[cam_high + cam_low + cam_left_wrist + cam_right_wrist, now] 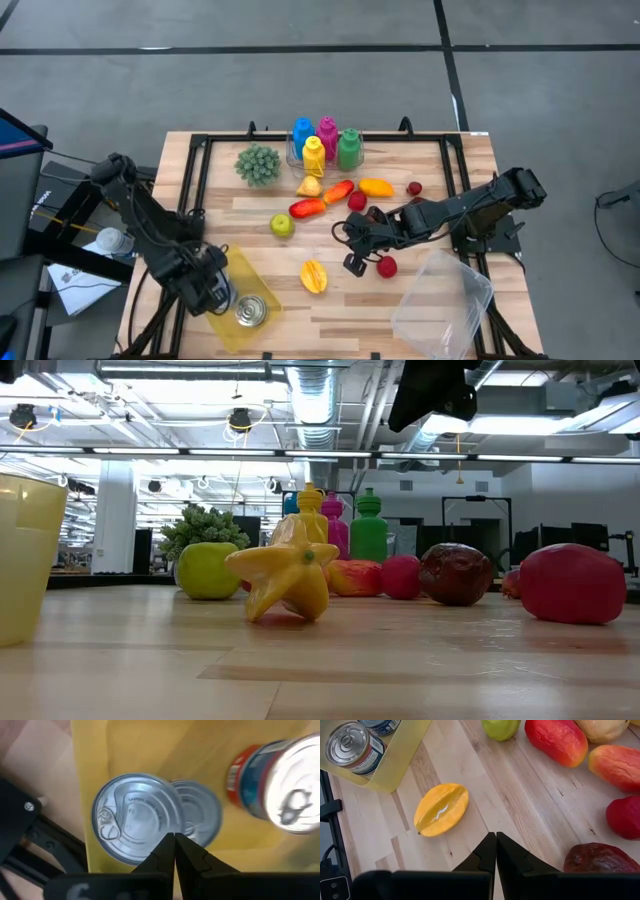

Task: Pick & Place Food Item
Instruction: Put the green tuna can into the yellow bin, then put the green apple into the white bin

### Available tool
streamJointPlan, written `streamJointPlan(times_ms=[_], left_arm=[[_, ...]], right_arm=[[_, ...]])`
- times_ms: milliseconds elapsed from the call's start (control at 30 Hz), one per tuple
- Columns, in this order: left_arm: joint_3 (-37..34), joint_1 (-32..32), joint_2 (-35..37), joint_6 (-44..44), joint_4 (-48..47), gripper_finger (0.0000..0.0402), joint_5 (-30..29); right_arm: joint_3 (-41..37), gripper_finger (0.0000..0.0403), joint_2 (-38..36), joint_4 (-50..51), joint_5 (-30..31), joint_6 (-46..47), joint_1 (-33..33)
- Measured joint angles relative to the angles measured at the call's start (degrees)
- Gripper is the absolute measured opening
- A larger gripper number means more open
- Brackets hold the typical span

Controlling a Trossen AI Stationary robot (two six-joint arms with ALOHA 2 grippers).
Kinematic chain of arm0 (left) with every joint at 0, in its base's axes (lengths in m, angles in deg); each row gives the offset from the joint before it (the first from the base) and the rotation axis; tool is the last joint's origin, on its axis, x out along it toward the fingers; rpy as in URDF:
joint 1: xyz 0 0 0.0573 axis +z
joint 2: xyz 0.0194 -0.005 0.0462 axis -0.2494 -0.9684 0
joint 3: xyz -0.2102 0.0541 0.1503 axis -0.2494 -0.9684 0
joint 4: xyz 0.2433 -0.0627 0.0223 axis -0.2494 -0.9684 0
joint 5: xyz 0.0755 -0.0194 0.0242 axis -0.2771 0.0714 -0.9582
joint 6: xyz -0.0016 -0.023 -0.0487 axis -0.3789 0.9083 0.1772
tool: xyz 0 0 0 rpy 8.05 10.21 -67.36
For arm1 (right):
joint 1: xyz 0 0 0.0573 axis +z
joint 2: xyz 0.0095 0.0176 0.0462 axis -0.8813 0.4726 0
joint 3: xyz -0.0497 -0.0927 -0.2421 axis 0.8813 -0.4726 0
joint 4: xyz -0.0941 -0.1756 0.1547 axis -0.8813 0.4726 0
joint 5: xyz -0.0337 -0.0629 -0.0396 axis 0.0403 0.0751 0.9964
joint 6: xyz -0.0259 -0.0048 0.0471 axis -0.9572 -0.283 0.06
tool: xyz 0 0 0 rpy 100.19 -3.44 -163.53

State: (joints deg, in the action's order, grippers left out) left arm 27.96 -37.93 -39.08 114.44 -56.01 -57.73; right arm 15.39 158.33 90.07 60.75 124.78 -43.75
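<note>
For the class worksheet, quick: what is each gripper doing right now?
Left gripper: closed, empty, over the yellow bin.
Right gripper: closed, holding nothing, above the table.

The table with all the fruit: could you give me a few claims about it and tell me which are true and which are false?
1. The starfruit lies inside the yellow bin. False: it lies on the bare wood, apart from the bin.
2. Cans sit in the yellow bin. True.
3. The right gripper holds a red fruit. False: its fingers are shut on nothing.
4. The left gripper hangs over the bin, shut. True.
5. The clear tub is full of fruit. False: nothing shows in it.
</note>
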Motion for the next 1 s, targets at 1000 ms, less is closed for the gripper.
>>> streamJointPlan(times_ms=[1000], left_arm=[[-0.1, -1.3, -3.9, -2.8, 23.9, 0.0000, 4.5]], right_arm=[[0.0, 0.0008, 0.0, 0.6, 0.0, -0.1, 0.4]])
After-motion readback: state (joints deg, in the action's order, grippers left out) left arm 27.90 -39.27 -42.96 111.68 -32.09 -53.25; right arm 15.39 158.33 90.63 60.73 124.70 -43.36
